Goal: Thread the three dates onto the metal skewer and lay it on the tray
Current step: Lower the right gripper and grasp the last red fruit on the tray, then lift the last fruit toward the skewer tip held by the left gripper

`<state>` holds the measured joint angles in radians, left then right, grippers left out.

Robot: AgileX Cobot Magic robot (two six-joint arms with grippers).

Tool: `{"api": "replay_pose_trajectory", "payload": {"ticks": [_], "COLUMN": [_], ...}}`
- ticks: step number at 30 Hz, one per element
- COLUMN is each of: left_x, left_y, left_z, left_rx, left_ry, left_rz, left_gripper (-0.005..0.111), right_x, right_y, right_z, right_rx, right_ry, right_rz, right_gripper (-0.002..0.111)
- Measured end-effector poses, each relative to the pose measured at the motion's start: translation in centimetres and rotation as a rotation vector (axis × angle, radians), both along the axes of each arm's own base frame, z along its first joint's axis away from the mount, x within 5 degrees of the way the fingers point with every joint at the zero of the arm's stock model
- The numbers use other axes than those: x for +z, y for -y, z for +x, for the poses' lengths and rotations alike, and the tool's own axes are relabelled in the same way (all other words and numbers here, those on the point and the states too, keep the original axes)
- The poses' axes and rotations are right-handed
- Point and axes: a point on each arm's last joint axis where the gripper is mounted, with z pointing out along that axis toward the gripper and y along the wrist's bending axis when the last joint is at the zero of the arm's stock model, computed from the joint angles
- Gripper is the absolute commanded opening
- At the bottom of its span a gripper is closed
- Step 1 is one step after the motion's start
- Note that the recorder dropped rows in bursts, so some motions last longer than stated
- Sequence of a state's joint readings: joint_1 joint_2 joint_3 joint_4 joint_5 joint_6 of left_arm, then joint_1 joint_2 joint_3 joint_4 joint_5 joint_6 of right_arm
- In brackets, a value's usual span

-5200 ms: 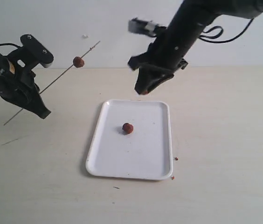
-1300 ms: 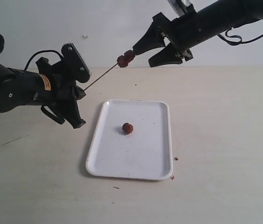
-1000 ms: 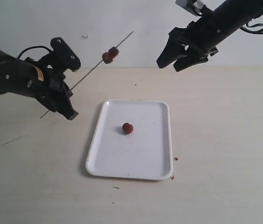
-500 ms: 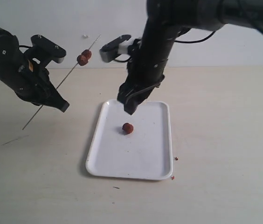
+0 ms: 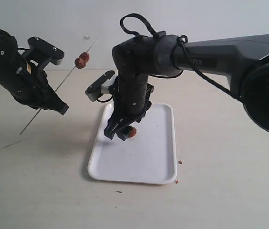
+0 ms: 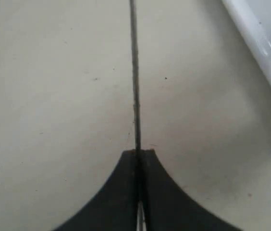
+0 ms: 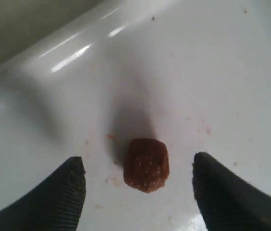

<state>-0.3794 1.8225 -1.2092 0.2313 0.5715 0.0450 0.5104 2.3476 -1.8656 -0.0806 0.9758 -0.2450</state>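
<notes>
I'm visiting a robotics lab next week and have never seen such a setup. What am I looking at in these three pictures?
This is a robot with two black arms, each ending in a two-finger gripper. The wide picture comes from a camera off the arms. The other two come from cameras on the wrists, looking past the fingers. The left gripper is shut on a thin metal skewer, held in the air with two dates threaded on it. The right gripper is open, with a finger on either side of the third date. That date lies on the white tray, which sits on a pale table.
</notes>
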Motion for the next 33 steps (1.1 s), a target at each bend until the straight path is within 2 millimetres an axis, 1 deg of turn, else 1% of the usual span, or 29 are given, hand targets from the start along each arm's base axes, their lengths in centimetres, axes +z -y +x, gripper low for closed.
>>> {"api": "replay_pose_trajectory", "payload": {"ticks": [4,8,10,12,14,16,19,25,27,29,30,31,33], "left_x": [0.0,0.0,0.0,0.0,0.0,0.0,0.0,0.0,0.0,0.0,0.0,0.0,0.0], "left_y": [0.0,0.0,0.0,0.0,0.0,0.0,0.0,0.0,0.0,0.0,0.0,0.0,0.1], "left_z": [0.0,0.0,0.0,0.0,0.0,0.0,0.0,0.0,0.0,0.0,0.0,0.0,0.0], "left_rx": [0.0,0.0,0.0,0.0,0.0,0.0,0.0,0.0,0.0,-0.011,-0.022,-0.03,-0.035], "left_ry": [0.0,0.0,0.0,0.0,0.0,0.0,0.0,0.0,0.0,0.001,0.001,-0.001,-0.003], "left_rz": [0.0,0.0,0.0,0.0,0.0,0.0,0.0,0.0,0.0,0.006,0.011,0.011,0.004], "left_gripper": [0.0,0.0,0.0,0.0,0.0,0.0,0.0,0.0,0.0,0.0,0.0,0.0,0.0], "right_x": [-1.3,-1.6,-1.6,-1.6,-1.7,-1.7,-1.7,-1.6,-1.1,0.2,1.4,3.2,5.3], "right_y": [-0.2,-0.1,-0.1,-0.1,0.0,0.0,0.1,0.1,0.5,1.3,2.3,3.9,5.9], "right_z": [0.3,0.3,0.3,0.3,0.3,0.3,0.3,0.2,0.1,0.2,0.7,1.2,1.9], "right_rx": [-0.004,-0.021,-0.041,-0.048,-0.046,-0.048,-0.051,-0.073,-0.084,-0.102,-0.125,-0.171,-0.217], "right_ry": [0.003,0.006,0.006,0.006,0.002,0.0,-0.004,-0.01,-0.032,-0.037,-0.036,-0.029,-0.018], "right_rz": [0.004,0.002,0.006,0.007,-0.003,-0.012,-0.018,-0.017,-0.019,0.001,0.038,0.107,0.2], "right_gripper": [0.062,0.061,0.053,0.04,0.033,0.029,0.027,0.027,0.027,0.027,0.027,0.027,0.027]}}
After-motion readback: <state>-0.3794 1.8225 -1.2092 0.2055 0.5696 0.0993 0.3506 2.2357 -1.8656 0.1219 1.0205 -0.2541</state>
